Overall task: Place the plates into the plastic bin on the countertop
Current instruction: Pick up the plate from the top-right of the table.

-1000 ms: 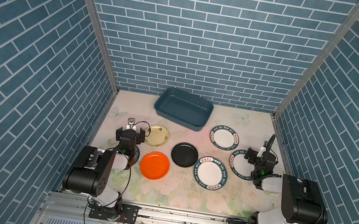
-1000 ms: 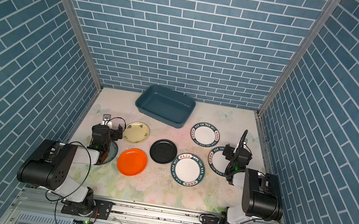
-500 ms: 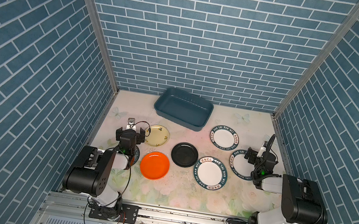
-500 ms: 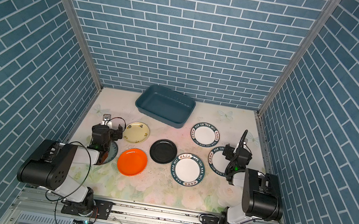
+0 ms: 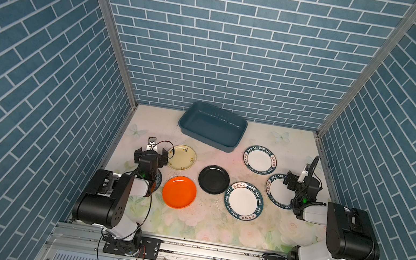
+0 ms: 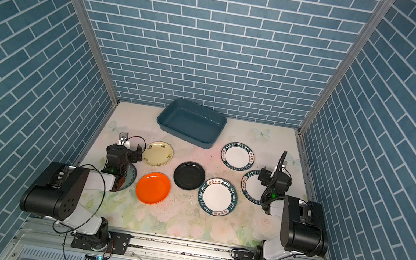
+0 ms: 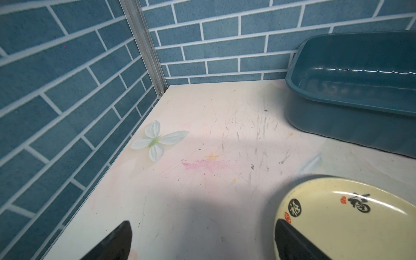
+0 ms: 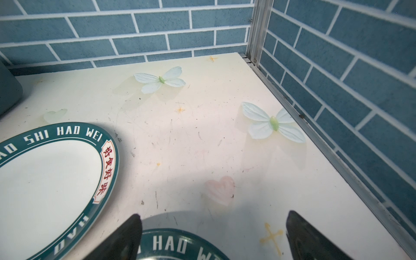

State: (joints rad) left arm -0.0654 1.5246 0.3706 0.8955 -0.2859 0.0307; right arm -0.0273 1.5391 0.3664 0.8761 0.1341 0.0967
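The empty plastic bin [image 5: 212, 130] [image 7: 360, 90] stands at the back of the countertop [image 5: 214, 222]. In both top views the plates lie flat: pale yellow [image 5: 182, 157] [image 7: 349, 216], black [image 5: 213, 179], orange [image 5: 179, 191], three white lettered ones [image 5: 260, 159] [image 5: 243, 201] [image 5: 277, 191], and a teal patterned one [image 6: 130, 178] mostly hidden under my left arm. My left gripper [image 5: 151, 155] [image 7: 202, 225] is open and empty, one finger over the yellow plate's rim. My right gripper [image 5: 302, 179] [image 8: 213, 216] is open and empty above a lettered plate's [image 8: 180, 245] edge.
Blue brick walls close in the left, back and right sides, with metal corner posts [image 5: 124, 78]. Another lettered plate [image 8: 45, 184] lies beside the right gripper. Both arm bases [image 5: 105, 199] sit at the front rail.
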